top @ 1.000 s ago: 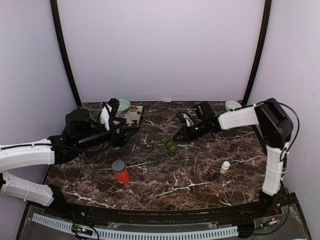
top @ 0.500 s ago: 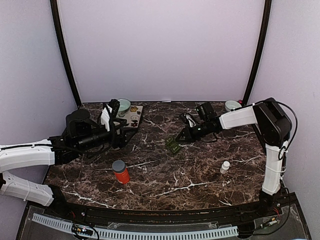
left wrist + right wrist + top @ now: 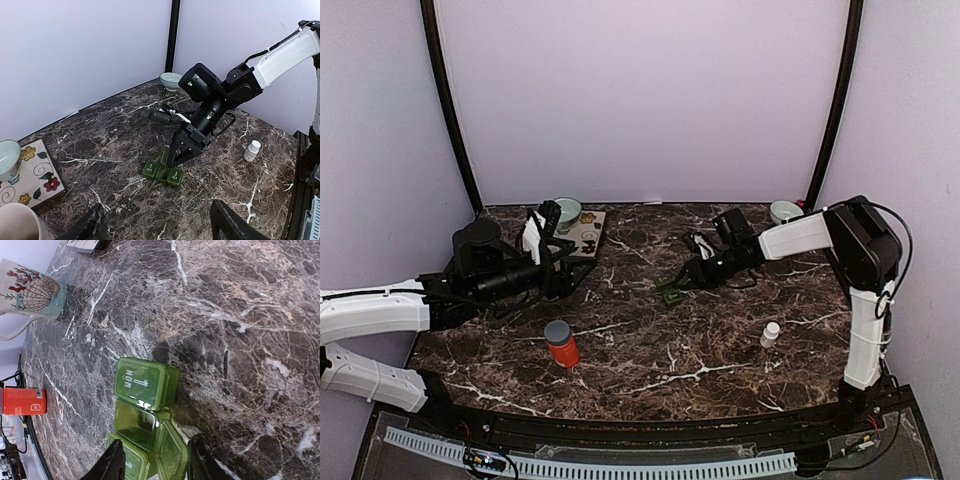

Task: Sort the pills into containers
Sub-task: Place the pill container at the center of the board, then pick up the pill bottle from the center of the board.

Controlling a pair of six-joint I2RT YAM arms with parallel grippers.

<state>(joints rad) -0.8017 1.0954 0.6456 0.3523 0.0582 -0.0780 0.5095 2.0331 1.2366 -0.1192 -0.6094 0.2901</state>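
Observation:
A green pill organizer (image 3: 668, 291) lies mid-table, its three compartments in a row (image 3: 162, 173). The lid marked 1 MON (image 3: 140, 381) is shut. The middle compartment (image 3: 134, 422) stands open, and its flipped lid (image 3: 172, 452) lies between the fingers of my right gripper (image 3: 156, 466). That gripper (image 3: 680, 283) is open, low over the organizer. A red pill bottle (image 3: 560, 343) with a grey cap stands front left, and a small white bottle (image 3: 770, 334) front right. My left gripper (image 3: 160, 230) is open and holds nothing, well left of the organizer (image 3: 568, 268). No loose pills show.
A floral mat (image 3: 590, 230) at the back left carries a pale bowl (image 3: 566, 211). A shell-patterned mug (image 3: 30, 292) stands beside my left arm (image 3: 480, 265). Another bowl (image 3: 784, 211) sits in the back right corner. Purple walls close the table's back and sides.
My right gripper's jaws have gone from shut to open at the organizer, and the arm has drawn slightly to the right. The left arm has not moved.

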